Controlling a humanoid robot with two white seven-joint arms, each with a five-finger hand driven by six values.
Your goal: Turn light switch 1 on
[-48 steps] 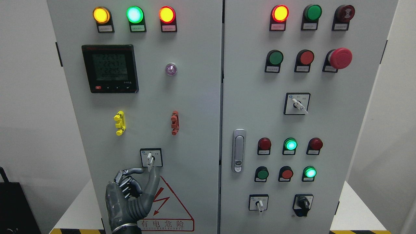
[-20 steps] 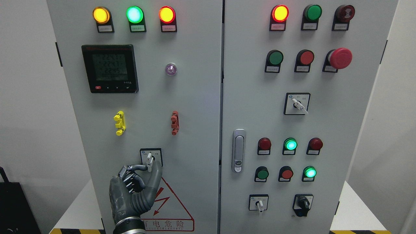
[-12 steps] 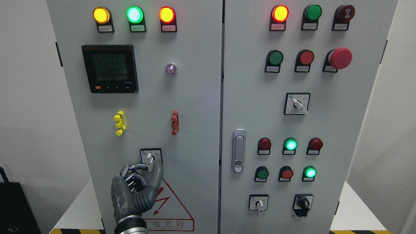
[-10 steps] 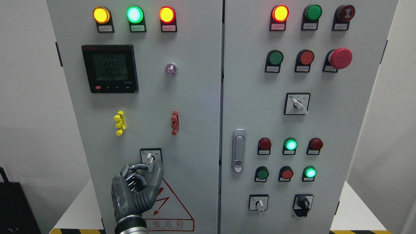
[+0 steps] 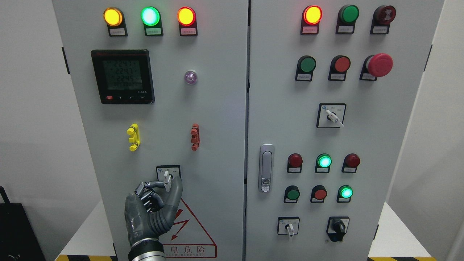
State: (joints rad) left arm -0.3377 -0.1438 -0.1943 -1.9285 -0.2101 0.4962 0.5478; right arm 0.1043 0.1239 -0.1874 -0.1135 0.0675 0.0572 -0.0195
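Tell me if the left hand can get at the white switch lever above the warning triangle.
Probably yes. The left hand is already at the switch lever, thumb on its right and a finger on its left, pinching its lower end. Nothing stands between them.

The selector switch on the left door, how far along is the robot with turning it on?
Done: the left hand has reached the selector switch, thumb and a finger pinching its white handle. In hand: the grip. Left: the turn itself, since the handle reads roughly upright and no matching light can be identified.
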